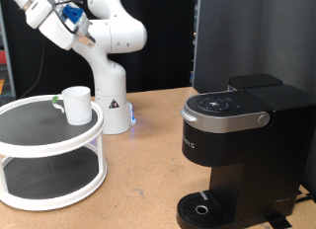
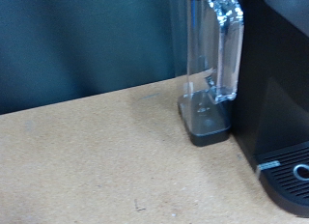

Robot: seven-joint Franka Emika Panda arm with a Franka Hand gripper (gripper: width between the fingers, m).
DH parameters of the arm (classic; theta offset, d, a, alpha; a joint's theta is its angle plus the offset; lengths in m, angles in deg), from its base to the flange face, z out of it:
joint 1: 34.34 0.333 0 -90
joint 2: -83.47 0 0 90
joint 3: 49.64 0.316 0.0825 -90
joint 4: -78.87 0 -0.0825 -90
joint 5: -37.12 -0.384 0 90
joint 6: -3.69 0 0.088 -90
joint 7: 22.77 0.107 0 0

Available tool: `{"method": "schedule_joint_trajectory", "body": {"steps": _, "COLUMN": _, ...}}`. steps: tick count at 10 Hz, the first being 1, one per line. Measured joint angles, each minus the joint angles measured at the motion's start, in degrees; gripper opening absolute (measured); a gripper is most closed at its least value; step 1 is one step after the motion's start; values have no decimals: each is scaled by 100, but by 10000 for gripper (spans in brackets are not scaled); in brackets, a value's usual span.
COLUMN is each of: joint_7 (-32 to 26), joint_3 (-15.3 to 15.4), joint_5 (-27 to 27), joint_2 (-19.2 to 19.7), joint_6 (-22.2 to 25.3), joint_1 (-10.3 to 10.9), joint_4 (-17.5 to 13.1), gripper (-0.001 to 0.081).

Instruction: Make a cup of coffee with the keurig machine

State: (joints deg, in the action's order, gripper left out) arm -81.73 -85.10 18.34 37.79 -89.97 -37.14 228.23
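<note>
My gripper (image 1: 67,20) hung high at eleven o'clock, jaws' state impossible to tell; the cup (image 1: 76,104) sat below it on the tiered stand (image 1: 49,150), keurig machine (image 1: 242,155) at four.

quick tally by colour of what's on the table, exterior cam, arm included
White: 3 – cup, two-tier round rack, robot arm
Black: 1 – keurig machine
Total: 4
The cup stands on the rack's top tier. The gripper's jaws are at the top left in the exterior view and do not show in the wrist view.
</note>
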Motion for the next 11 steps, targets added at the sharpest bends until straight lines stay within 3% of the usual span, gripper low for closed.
{"method": "schedule_joint_trajectory", "body": {"steps": 3, "joint_7": -861, "joint_3": -543, "joint_5": 208, "joint_2": -339, "joint_6": 321, "joint_1": -163, "joint_4": 74, "gripper": 7}}
{"method": "schedule_joint_trajectory", "body": {"steps": 5, "joint_7": -1140, "joint_3": -839, "joint_5": 405, "joint_2": -487, "joint_6": 589, "joint_1": -268, "joint_4": 31, "gripper": 7}}
{"method": "schedule_joint_trajectory", "body": {"steps": 8, "joint_7": -903, "joint_3": -963, "joint_5": 284, "joint_2": -545, "joint_6": 392, "joint_1": -510, "joint_4": 20, "gripper": 7}}
{"method": "schedule_joint_trajectory", "body": {"steps": 11, "joint_7": -450, "joint_3": -945, "joint_5": 278, "joint_2": -488, "joint_6": 175, "joint_1": -547, "joint_4": 6, "gripper": 7}}
